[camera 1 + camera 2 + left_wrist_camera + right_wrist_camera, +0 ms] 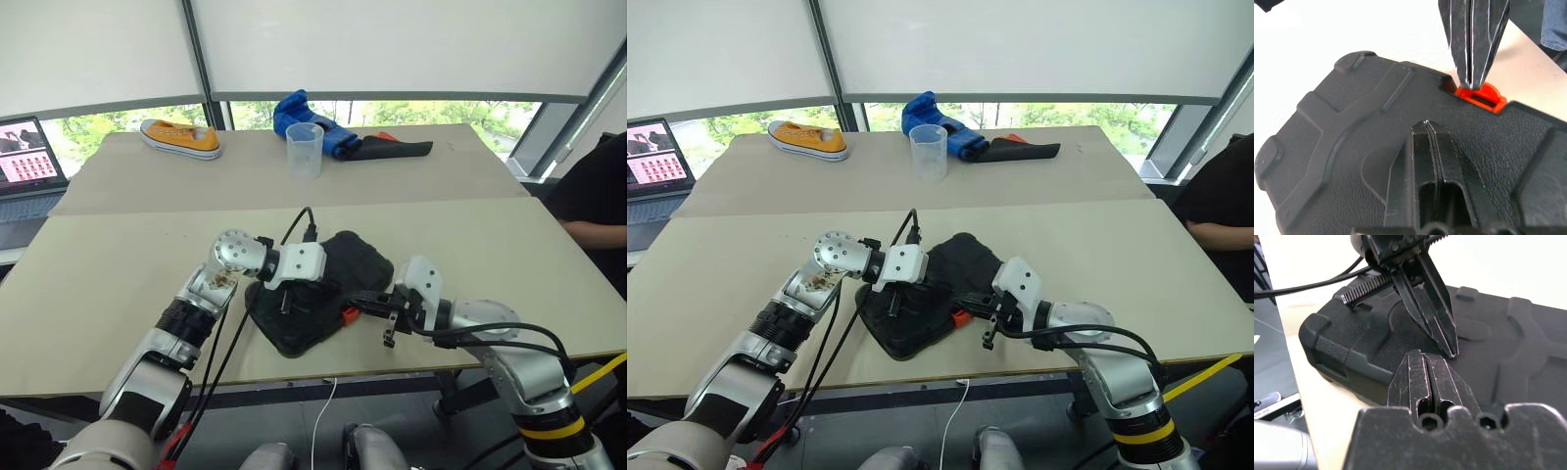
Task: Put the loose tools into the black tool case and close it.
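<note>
The black tool case (318, 294) is seen lying shut on the counter (118, 284), near its front edge and skewed to it. The left claw (1452, 352) is pressed together, empty, with its tips touching the lid near the middle. The right claw (1475, 81) is also pressed together and empty, its tips set at the orange latch (1483, 95) on the case's edge toward the robot's right. Bare counter is noted on both sides of the case and behind it. A seam divides this counter from the farther one, where a clear cup (305, 149), a yellow shoe (180, 137) and a blue glove (304, 116) on a dark flat object (392, 149) are seen, well apart from the case.
</note>
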`<action>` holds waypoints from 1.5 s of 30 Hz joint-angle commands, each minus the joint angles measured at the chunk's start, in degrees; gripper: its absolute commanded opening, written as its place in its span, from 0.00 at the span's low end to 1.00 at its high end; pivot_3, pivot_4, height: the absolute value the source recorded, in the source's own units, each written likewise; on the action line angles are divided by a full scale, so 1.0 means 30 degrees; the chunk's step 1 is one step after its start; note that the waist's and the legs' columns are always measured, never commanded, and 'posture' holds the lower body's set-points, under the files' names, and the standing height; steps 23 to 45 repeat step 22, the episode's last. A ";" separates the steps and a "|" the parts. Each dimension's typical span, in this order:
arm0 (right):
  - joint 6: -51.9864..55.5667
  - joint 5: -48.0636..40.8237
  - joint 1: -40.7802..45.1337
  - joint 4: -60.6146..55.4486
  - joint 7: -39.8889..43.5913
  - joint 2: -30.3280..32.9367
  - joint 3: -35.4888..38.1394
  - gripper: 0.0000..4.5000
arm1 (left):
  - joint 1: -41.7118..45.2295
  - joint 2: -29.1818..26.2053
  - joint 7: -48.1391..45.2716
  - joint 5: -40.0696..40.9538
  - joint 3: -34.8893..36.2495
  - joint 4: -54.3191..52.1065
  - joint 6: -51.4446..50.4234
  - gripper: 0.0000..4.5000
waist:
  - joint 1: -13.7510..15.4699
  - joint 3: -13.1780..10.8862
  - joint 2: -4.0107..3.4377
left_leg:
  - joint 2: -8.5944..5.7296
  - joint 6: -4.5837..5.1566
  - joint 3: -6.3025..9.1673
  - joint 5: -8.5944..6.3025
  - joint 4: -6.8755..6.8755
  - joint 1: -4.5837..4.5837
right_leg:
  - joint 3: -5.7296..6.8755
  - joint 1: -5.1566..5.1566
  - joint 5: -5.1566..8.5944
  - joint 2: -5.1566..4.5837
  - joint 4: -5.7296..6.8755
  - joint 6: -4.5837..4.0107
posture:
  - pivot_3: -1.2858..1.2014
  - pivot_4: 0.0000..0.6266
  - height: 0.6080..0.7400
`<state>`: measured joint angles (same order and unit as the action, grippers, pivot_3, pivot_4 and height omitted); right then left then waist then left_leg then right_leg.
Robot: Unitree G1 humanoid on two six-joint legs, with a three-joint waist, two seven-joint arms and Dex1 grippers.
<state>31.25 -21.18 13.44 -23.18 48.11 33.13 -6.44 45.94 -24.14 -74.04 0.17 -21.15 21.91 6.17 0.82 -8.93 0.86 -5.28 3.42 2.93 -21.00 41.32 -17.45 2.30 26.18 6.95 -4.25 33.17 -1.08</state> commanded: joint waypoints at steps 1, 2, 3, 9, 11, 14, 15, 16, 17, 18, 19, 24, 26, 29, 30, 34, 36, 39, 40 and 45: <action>0.0675 -0.1366 -0.0578 -0.1320 0.0688 0.1289 0.1729 0.13 | -0.0940 -0.1202 -0.0391 0.0446 0.0692 0.0374 -0.2707 0.12 | -0.0042 0.0000 0.0000 | -0.0006 0.0010 -0.0001 -0.0006 0.0002 0.0000 | -0.0003 0.0002 -0.0001 0.0001 -0.0002 0.0000 | 0.52 0.24 0.93; 0.0982 -0.1933 -0.0810 -0.1586 0.1141 0.1893 0.2348 0.17 | -0.1061 -0.1678 -0.0653 0.1132 0.1312 -0.0067 -0.3635 0.15 | -0.0107 -0.0001 -0.0001 | -0.0009 0.0021 -0.0004 -0.0012 0.0003 -0.0002 | -0.0005 0.0008 0.0000 0.0002 -0.0006 0.0001 | 0.52 0.24 0.93; 0.1195 -0.2474 -0.1050 -0.1848 0.1655 0.2531 0.2928 0.28 | -0.1206 -0.2184 -0.0939 0.1800 0.1885 -0.0554 -0.4580 0.28 | -0.0169 -0.0002 -0.0003 | -0.0011 0.0027 -0.0008 -0.0016 -0.0002 -0.0014 | -0.0010 0.0035 0.0001 0.0006 -0.0013 0.0001 | 0.52 0.24 0.93; 0.3196 -0.6663 -0.2086 -0.1576 0.5477 0.7011 0.8136 0.71 | -0.3251 -0.7583 -0.3431 0.6503 0.6173 -0.4547 -1.0546 0.71 | -0.0644 -0.0064 -0.0011 | 0.0031 0.0014 -0.0016 -0.0013 -0.0126 -0.0012 | -0.0005 0.0092 0.0033 0.0049 -0.0023 -0.0039 | 0.52 0.24 0.93; 0.3530 -0.7251 -0.1885 -0.0284 0.6908 0.8637 0.9475 0.89 | -0.4587 -1.0156 -0.4171 0.7796 0.7950 -0.5922 -1.2424 0.89 | -0.0631 -0.0126 0.0012 | 0.0035 0.0011 -0.0024 -0.0013 -0.0134 -0.0062 | -0.0006 0.0151 0.0038 0.0056 -0.0017 -0.0046 | 0.52 0.24 0.93; 0.3140 -0.7316 -0.1452 0.1083 0.8024 0.9865 0.9904 1.00 | -0.6384 -1.2141 -0.4237 0.8671 0.9558 -0.6993 -1.3516 1.00 | -0.0496 -0.0151 0.0037 | 0.0035 0.0011 -0.0022 -0.0014 -0.0129 -0.0128 | 0.0008 0.0208 0.0038 0.0055 -0.0025 -0.0053 | 0.52 0.24 0.93; 0.2580 -0.6922 -0.1005 0.1642 0.8171 1.0039 0.9638 1.00 | -0.7258 -1.2628 -0.4253 0.8944 1.0254 -0.7320 -1.3705 1.00 | -0.0410 -0.0154 0.0031 | 0.0025 0.0014 -0.0023 -0.0016 -0.0130 -0.0127 | 0.0010 0.0203 0.0038 0.0040 -0.0029 -0.0053 | 0.52 0.24 0.93; 0.2446 -0.6770 -0.0349 0.2248 0.8316 1.0150 0.9212 1.00 | -0.8203 -1.2934 -0.4104 0.9221 1.1079 -0.7695 -1.3963 1.00 | -0.0349 -0.0158 0.0024 | 0.0017 0.0020 -0.0021 -0.0019 -0.0133 -0.0128 | 0.0018 0.0196 0.0040 0.0013 -0.0031 -0.0049 | 0.52 0.24 0.93; 0.2166 -0.6643 0.0116 0.2633 0.8577 1.0154 0.8838 1.00 | -0.8937 -1.3065 -0.3864 0.9423 1.1677 -0.8050 -1.4166 1.00 | -0.0330 -0.0171 0.0006 | 0.0012 0.0024 -0.0024 -0.0023 -0.0132 -0.0131 | 0.0019 0.0197 0.0042 0.0006 -0.0038 -0.0046 | 0.52 0.24 0.93; 0.1896 -0.6526 0.0408 0.2844 0.8797 1.0121 0.8553 1.00 | -0.9449 -1.3112 -0.3632 0.9607 1.2037 -0.8360 -1.4349 1.00 | -0.0305 -0.0182 -0.0005 | 0.0002 0.0024 -0.0030 -0.0025 -0.0133 -0.0134 | 0.0018 0.0199 0.0042 -0.0002 -0.0038 -0.0044 | 0.52 0.24 0.93; 0.1800 -0.6535 0.0690 0.2964 0.9038 1.0082 0.8237 1.00 | -1.0002 -1.3126 -0.3441 0.9682 1.2348 -0.8698 -1.4283 1.00 | -0.0234 -0.0195 0.0005 | -0.0001 0.0024 -0.0031 -0.0025 -0.0134 -0.0137 | 0.0019 0.0203 0.0042 -0.0007 -0.0037 -0.0043 | 0.52 0.24 0.93; 0.2046 -0.6946 0.1603 0.3161 0.9327 0.9778 0.7487 1.00 | -1.1132 -1.3113 -0.3044 0.9732 1.2929 -0.9446 -1.3749 1.00 | -0.0148 -0.0205 0.0012 | 0.0002 0.0013 -0.0023 -0.0024 -0.0132 -0.0208 | 0.0033 0.0270 0.0040 -0.0012 -0.0028 -0.0052 | 0.52 0.24 0.93; 0.2046 -0.6946 0.1603 0.3161 0.9327 0.9778 0.7487 1.00 | -1.1132 -1.3113 -0.3044 0.9732 1.2929 -0.9446 -1.3749 1.00 | -0.0148 -0.0205 0.0012 | 0.0002 0.0013 -0.0023 -0.0024 -0.0132 -0.0208 | 0.0033 0.0270 0.0040 -0.0012 -0.0028 -0.0052 | 0.52 0.24 0.93; 0.2046 -0.6946 0.1603 0.3161 0.9327 0.9778 0.7487 1.00 | -1.1132 -1.3113 -0.3044 0.9732 1.2929 -0.9446 -1.3749 1.00 | -0.0148 -0.0205 0.0012 | 0.0002 0.0013 -0.0023 -0.0024 -0.0132 -0.0208 | 0.0033 0.0270 0.0040 -0.0012 -0.0028 -0.0052 | 0.52 0.24 0.93; 0.2046 -0.6946 0.1603 0.3161 0.9327 0.9778 0.7487 1.00 | -1.1132 -1.3113 -0.3044 0.9732 1.2929 -0.9446 -1.3749 1.00 | -0.0148 -0.0205 0.0012 | 0.0002 0.0013 -0.0023 -0.0024 -0.0132 -0.0208 | 0.0033 0.0270 0.0040 -0.0012 -0.0028 -0.0052 | 0.52 0.24 0.93; 0.2046 -0.6946 0.1603 0.3161 0.9327 0.9778 0.7487 1.00 | -1.1132 -1.3113 -0.3044 0.9732 1.2929 -0.9446 -1.3749 1.00 | -0.0148 -0.0205 0.0012 | 0.0002 0.0013 -0.0023 -0.0024 -0.0132 -0.0208 | 0.0033 0.0270 0.0040 -0.0012 -0.0028 -0.0052 | 0.52 0.24 0.93; 0.2046 -0.6946 0.1603 0.3161 0.9327 0.9778 0.7487 1.00 | -1.1132 -1.3113 -0.3044 0.9732 1.2929 -0.9446 -1.3749 1.00 | -0.0148 -0.0205 0.0012 | 0.0002 0.0013 -0.0023 -0.0024 -0.0132 -0.0208 | 0.0033 0.0270 0.0040 -0.0012 -0.0028 -0.0052 | 0.52 0.24 0.93; 0.2046 -0.6946 0.1603 0.3161 0.9327 0.9778 0.7487 1.00 | -1.1132 -1.3113 -0.3044 0.9732 1.2929 -0.9446 -1.3749 1.00 | -0.0148 -0.0205 0.0012 | 0.0002 0.0013 -0.0023 -0.0024 -0.0132 -0.0208 | 0.0033 0.0270 0.0040 -0.0012 -0.0028 -0.0052 | 0.52 0.24 0.93; 0.2046 -0.6946 0.1603 0.3161 0.9327 0.9778 0.7487 1.00 | -1.1132 -1.3113 -0.3044 0.9732 1.2929 -0.9446 -1.3749 1.00 | -0.0148 -0.0205 0.0012 | 0.0002 0.0013 -0.0023 -0.0024 -0.0132 -0.0208 | 0.0033 0.0270 0.0040 -0.0012 -0.0028 -0.0052 | 0.52 0.24 0.93; 0.2046 -0.6946 0.1603 0.3161 0.9327 0.9778 0.7487 1.00 | -1.1132 -1.3113 -0.3044 0.9732 1.2929 -0.9446 -1.3749 1.00 | -0.0148 -0.0205 0.0012 | 0.0002 0.0013 -0.0023 -0.0024 -0.0132 -0.0208 | 0.0033 0.0270 0.0040 -0.0012 -0.0028 -0.0052 | 0.52 0.24 0.93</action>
